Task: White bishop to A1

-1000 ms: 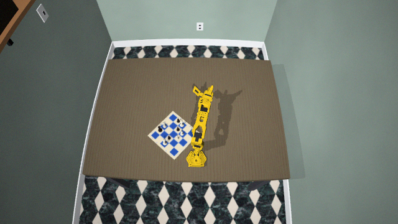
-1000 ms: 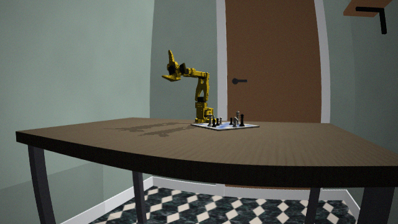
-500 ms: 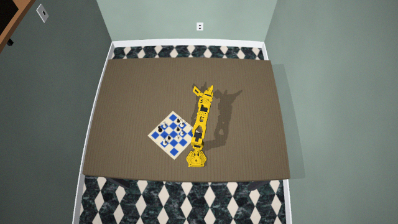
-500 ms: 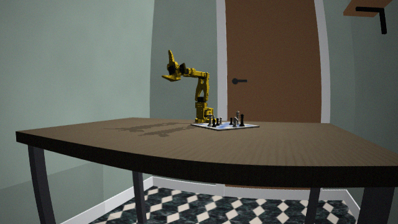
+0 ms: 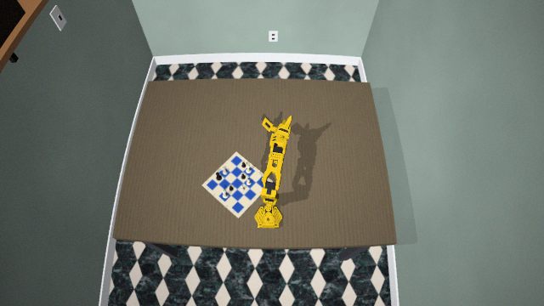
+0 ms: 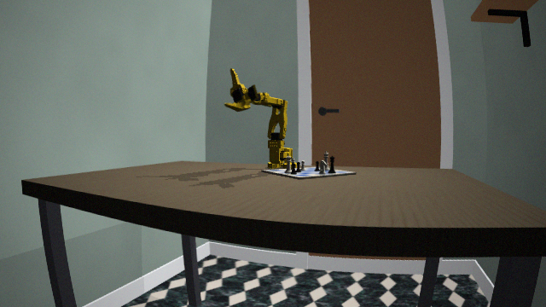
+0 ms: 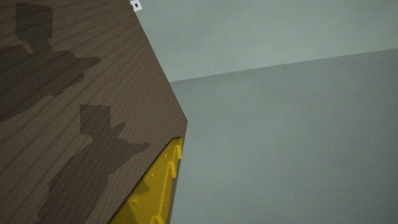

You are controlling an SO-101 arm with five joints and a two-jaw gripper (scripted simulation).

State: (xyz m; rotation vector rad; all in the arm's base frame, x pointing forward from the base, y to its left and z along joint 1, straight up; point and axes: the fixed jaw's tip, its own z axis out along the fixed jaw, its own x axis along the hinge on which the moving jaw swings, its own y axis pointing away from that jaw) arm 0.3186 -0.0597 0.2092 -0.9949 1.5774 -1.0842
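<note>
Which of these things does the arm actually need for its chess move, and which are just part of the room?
Part of the job:
- chessboard, where square A1 lies
- chess pieces; too small to pick out the white bishop
- gripper, open, raised away from the board

Just around:
- wooden table
- door
- wall socket
- wall shelf
</note>
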